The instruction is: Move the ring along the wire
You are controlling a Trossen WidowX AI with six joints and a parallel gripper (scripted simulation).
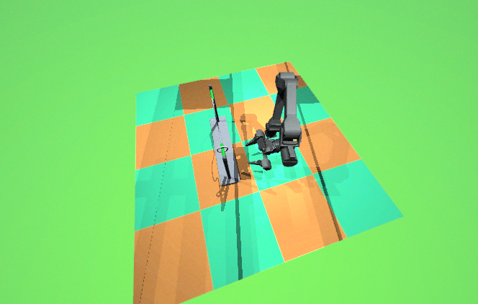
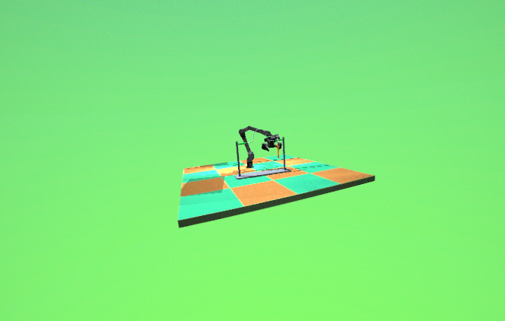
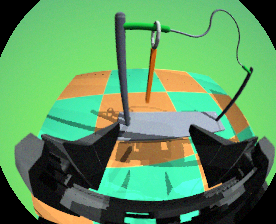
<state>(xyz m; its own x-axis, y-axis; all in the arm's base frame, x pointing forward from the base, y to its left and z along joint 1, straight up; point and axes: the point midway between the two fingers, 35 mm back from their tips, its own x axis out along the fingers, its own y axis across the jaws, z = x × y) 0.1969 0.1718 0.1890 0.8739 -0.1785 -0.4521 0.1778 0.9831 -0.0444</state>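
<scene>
Two posts frame the scene in the wrist view; just left of centre, ahead of the end effector, stands the nearer post, holding up one end of the wire. Just right of it, beyond the fingertips, the ring hangs around the green sleeve, where contact is allowed. Its orange handle dangles below, apparently drawn down by its own weight, which leaves a grip well under the wire. The end effector waits on the near side, its fingers wide apart with nothing between them, spread presumably to pass around the handle or stay off it; whether this is the starting or finishing side cannot be told. Farther right, the thin grey wire loops ahead of the end effector, off limits to ring and robot alike, and ends beyond the right finger at the far green sleeve and far post.
</scene>
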